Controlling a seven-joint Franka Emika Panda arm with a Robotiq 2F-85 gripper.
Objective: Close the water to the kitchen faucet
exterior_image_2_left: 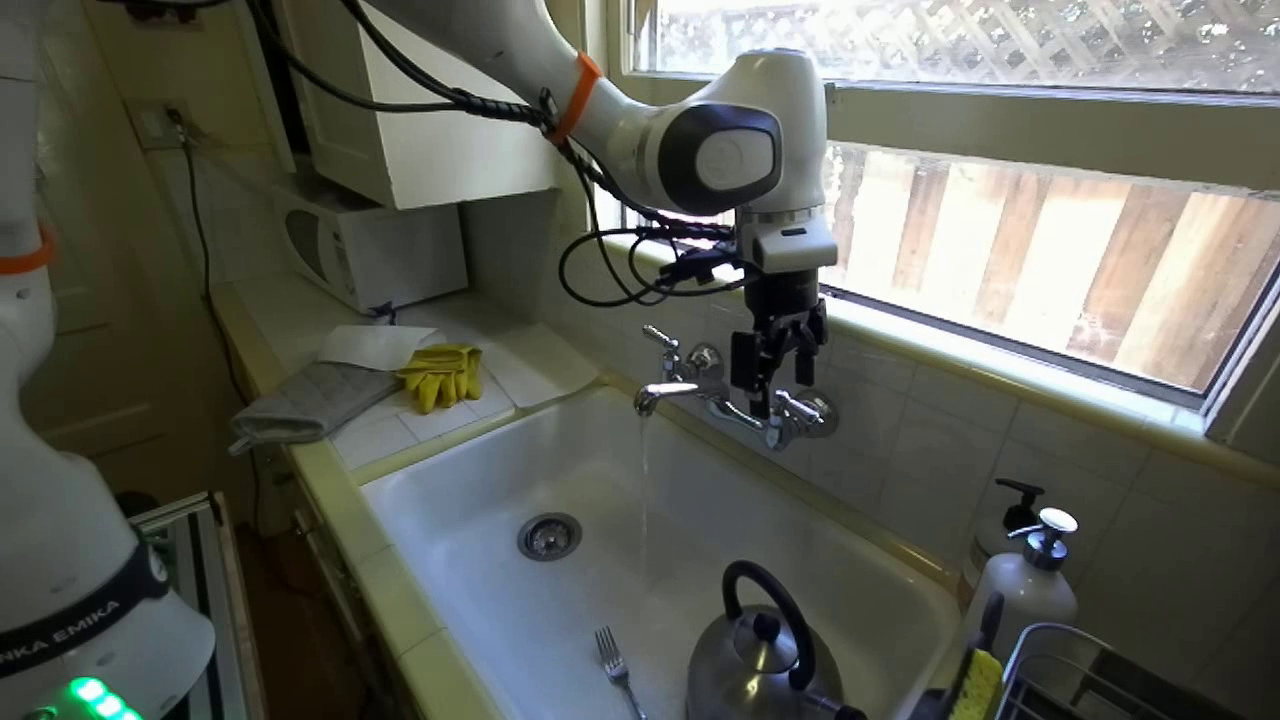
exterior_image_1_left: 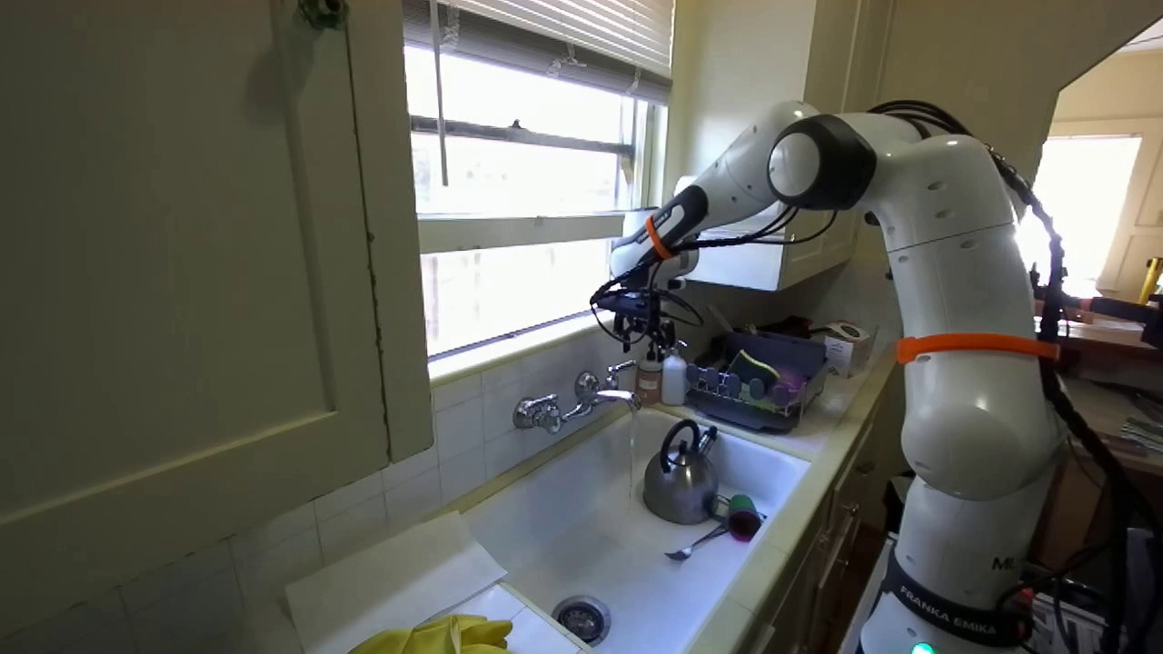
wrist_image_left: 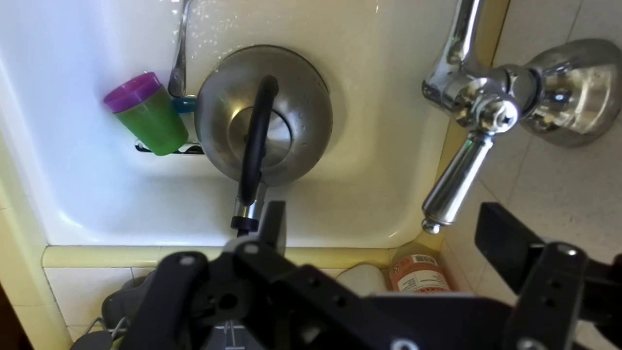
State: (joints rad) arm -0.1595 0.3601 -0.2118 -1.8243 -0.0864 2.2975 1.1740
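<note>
The chrome kitchen faucet (exterior_image_1_left: 618, 396) is mounted on the tiled wall above the sink. It also shows in an exterior view (exterior_image_2_left: 672, 391) and in part in the wrist view (wrist_image_left: 469, 99). A thin stream of water (exterior_image_2_left: 645, 490) runs from its spout into the sink. My gripper (exterior_image_2_left: 782, 378) is open and empty, pointing down at the faucet handle (exterior_image_2_left: 797, 408) on the dish-rack side. In the wrist view that lever handle (wrist_image_left: 457, 180) points toward the gap between the open fingers (wrist_image_left: 386, 228), nearer the right finger. No contact with it is visible.
A metal kettle (wrist_image_left: 301, 121), a green cup (wrist_image_left: 153, 121) and cutlery (exterior_image_2_left: 612, 655) lie in the white sink (exterior_image_2_left: 480, 500). Soap bottles (exterior_image_1_left: 674, 377) and a dish rack (exterior_image_1_left: 759, 395) stand at one end. Yellow gloves (exterior_image_2_left: 440, 375) lie opposite. The window sill (exterior_image_2_left: 1000, 375) runs close behind the gripper.
</note>
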